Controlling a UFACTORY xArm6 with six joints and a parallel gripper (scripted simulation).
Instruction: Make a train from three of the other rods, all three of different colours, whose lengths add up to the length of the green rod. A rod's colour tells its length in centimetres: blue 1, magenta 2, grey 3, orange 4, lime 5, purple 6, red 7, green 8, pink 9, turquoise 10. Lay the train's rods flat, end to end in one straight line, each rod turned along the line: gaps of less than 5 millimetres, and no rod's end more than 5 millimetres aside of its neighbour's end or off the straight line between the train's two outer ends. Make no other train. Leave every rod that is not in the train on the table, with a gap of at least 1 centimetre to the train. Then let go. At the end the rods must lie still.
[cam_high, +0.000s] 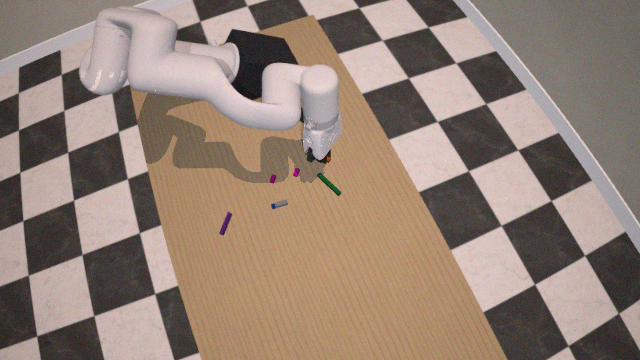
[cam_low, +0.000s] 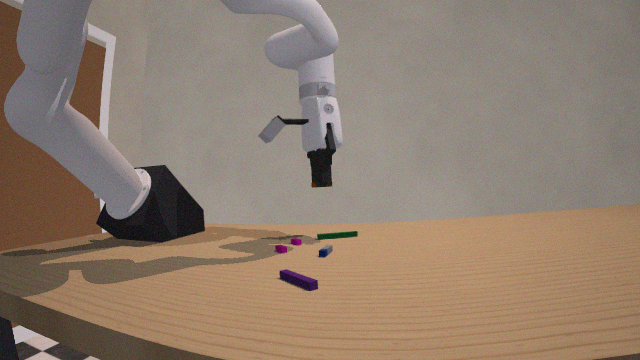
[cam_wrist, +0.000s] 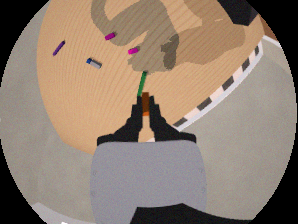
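The purple rod (cam_high: 225, 223) (cam_low: 298, 280) (cam_wrist: 59, 48) is lying leftmost on the worktop (cam_high: 320, 260) (cam_low: 450, 280) (cam_wrist: 75, 110). Rightward, one magenta rod (cam_high: 273, 178) (cam_low: 281, 249) (cam_wrist: 110, 36) is resting beyond the blue rod (cam_high: 273, 206) (cam_low: 323, 253) (cam_wrist: 89, 60) and grey rod (cam_high: 281, 203) (cam_low: 328, 248) (cam_wrist: 95, 64), which are lying end to end. Another magenta rod (cam_high: 296, 172) (cam_low: 296, 241) (cam_wrist: 133, 50) is following. The hand (cam_high: 319, 159) (cam_low: 321, 186) (cam_wrist: 145, 102) is pinching the orange rod (cam_high: 328, 159) (cam_low: 314, 185) (cam_wrist: 145, 104) above the worktop, near the green rod (cam_high: 329, 184) (cam_low: 337, 235) (cam_wrist: 142, 84).

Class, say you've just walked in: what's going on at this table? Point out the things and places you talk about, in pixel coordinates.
A white robot arm has a small orange rod (cam_high: 328, 159) (cam_low: 314, 185) (cam_wrist: 146, 106) gripped in its black tool (cam_high: 318, 159) (cam_low: 321, 186) (cam_wrist: 145, 102), held above the wooden table. A short blue rod (cam_high: 273, 206) (cam_low: 323, 253) (cam_wrist: 89, 61) and a grey rod (cam_high: 281, 203) (cam_low: 328, 248) (cam_wrist: 95, 64) lie end to end. The green rod (cam_high: 329, 184) (cam_low: 337, 235) (cam_wrist: 142, 84), purple rod (cam_high: 225, 223) (cam_low: 298, 280) (cam_wrist: 59, 48) and two magenta rods lie apart from them.
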